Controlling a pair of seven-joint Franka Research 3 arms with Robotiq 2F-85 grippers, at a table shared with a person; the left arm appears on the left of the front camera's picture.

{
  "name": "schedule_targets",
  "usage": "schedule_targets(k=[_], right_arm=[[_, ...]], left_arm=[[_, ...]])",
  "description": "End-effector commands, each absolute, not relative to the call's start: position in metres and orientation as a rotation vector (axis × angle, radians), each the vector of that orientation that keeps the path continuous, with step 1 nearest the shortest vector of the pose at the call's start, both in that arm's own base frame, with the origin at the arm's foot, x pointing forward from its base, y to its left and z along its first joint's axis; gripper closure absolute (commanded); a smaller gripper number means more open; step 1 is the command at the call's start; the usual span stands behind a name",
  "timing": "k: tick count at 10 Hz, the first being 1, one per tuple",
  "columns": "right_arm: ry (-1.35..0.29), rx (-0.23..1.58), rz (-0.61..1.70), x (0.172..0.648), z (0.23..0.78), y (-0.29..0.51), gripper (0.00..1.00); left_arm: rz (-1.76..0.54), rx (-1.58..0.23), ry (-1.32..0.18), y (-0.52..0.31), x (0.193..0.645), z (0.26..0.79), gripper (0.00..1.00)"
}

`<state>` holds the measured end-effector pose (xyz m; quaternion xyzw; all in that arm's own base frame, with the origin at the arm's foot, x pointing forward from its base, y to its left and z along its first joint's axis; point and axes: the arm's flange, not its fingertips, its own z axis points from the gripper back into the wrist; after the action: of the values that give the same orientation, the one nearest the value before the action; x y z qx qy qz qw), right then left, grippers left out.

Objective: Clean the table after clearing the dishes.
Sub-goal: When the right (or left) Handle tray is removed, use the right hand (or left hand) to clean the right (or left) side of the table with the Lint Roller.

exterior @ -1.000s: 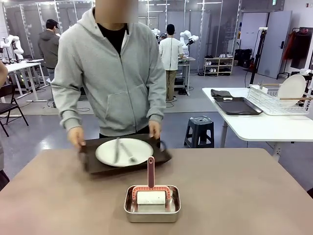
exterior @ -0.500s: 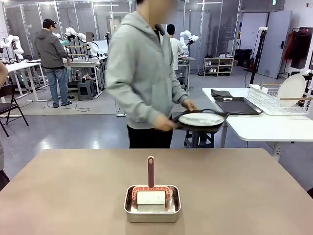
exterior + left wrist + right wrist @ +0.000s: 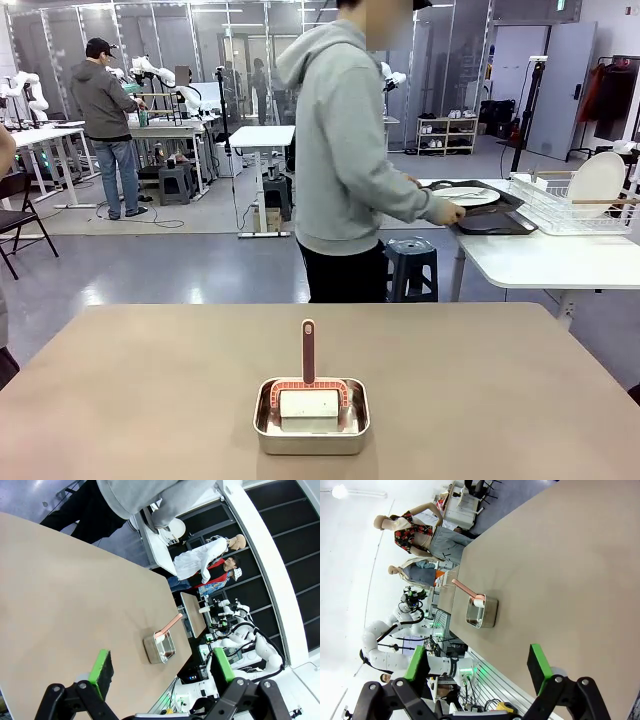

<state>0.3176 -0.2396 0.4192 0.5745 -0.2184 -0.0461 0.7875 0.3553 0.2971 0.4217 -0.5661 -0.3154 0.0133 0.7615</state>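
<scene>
The tan-brown table (image 3: 500, 400) spreads across the front view with no dishes on it. Beyond its far edge a person in a grey hoodie (image 3: 350, 150) faces right, a hand on a dark tray (image 3: 492, 222) that carries a white plate (image 3: 465, 196) over the white side table (image 3: 540, 262). In the left wrist view my left gripper (image 3: 162, 666) hangs open above the table (image 3: 60, 605), nothing between its green pads. In the right wrist view my right gripper (image 3: 476, 664) is also open and holds nothing above the table (image 3: 560, 570).
A shiny metal pan (image 3: 310, 430) holds a white roller with an upright pink handle (image 3: 308, 350) near the table's front middle, as seen in the front view and both wrist views. A wire rack (image 3: 570, 212) with a plate stands on the side table. A grey stool (image 3: 410, 268) stands beside it.
The person lifted the tray with the plate off the tan table, turned right and carried it over the white side table. Both grippers stayed open.
</scene>
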Motion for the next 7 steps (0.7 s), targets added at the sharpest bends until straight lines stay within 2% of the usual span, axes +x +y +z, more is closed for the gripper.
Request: schedule_targets(k=[1, 4, 7], right_arm=[[-0.480, 1.231, -0.101, 0.316, 0.421, -0.240, 0.00], [-0.480, 1.231, -0.101, 0.316, 0.421, -0.240, 0.00], [-0.480, 1.231, -0.101, 0.316, 0.421, -0.240, 0.00]], left_arm=[[-0.066, -1.191, -0.682, 0.284, 0.361, 0.436, 0.00], [-0.412, -1.043, -0.586, 0.206, 0.400, 0.486, 0.00], [-0.797, -0.864, -0.436, 0.086, 0.440, 0.540, 0.00]])
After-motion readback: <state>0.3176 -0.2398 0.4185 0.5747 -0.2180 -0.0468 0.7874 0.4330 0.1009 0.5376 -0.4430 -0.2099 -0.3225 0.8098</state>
